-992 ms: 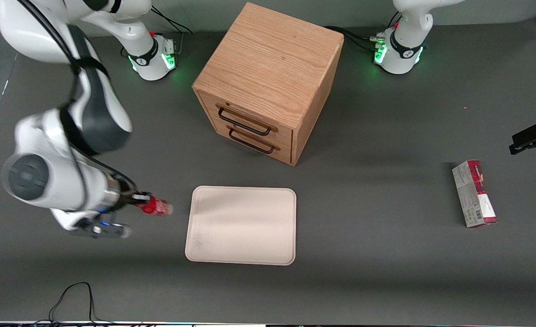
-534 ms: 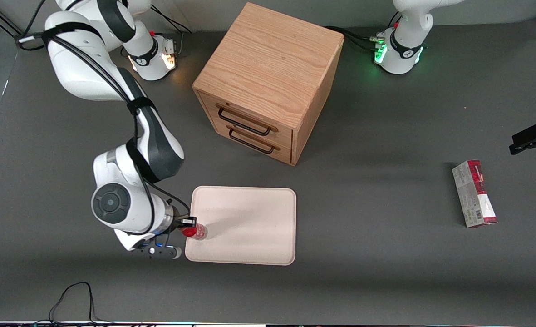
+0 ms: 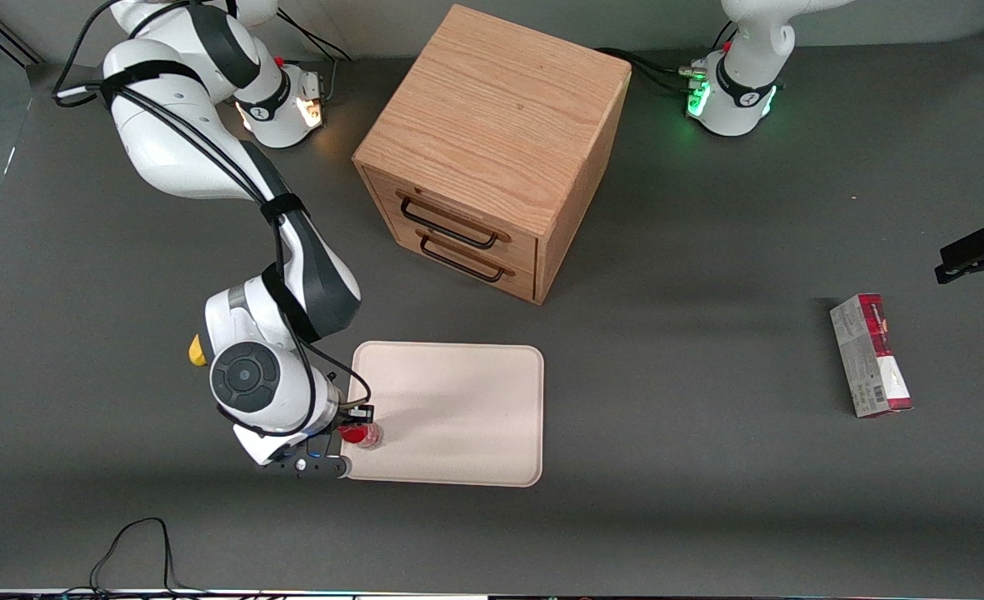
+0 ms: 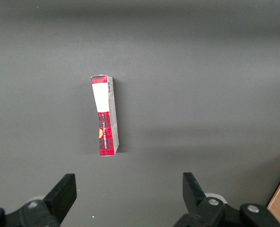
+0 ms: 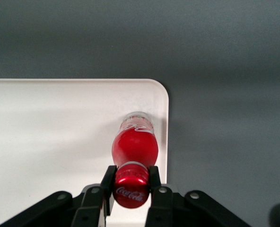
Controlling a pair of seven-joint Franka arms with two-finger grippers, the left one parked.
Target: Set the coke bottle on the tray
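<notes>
In the front view we first meet the working arm, whose big wrist joint hangs over the tabletop (image 3: 708, 517) and covers most of the tool (image 3: 358, 423), so only a dark finger tip shows there. A small yellow thing (image 3: 197, 351) peeps out at the wrist's edge; we cannot tell what it is. The tool sits over the tray's (image 3: 458, 392) end nearest the working arm, near the corner closest to the front camera. Its fingers (image 5: 154, 176) are closed on the red cap of the coke bottle (image 3: 362, 434), as the right wrist view (image 5: 132, 183) shows plainly; the finger mounts are cut off at that picture's edge. The bottle (image 5: 135, 144) stands upright above the tray (image 5: 55, 142), close to its rim and rounded corner. We cannot tell whether its clear base touches the tray floor or hangs just above it, since the bottle's own body hides the contact.

Farther from the camera than the tray stands a wooden drawer cabinet (image 3: 492, 142) with two dark handles, both drawers shut. Toward the parked arm's end of the tabletop lies a red-and-white carton (image 3: 871, 356), well apart from everything else; the left wrist view shows it (image 4: 105, 115) lying flat, its print too small to read.
</notes>
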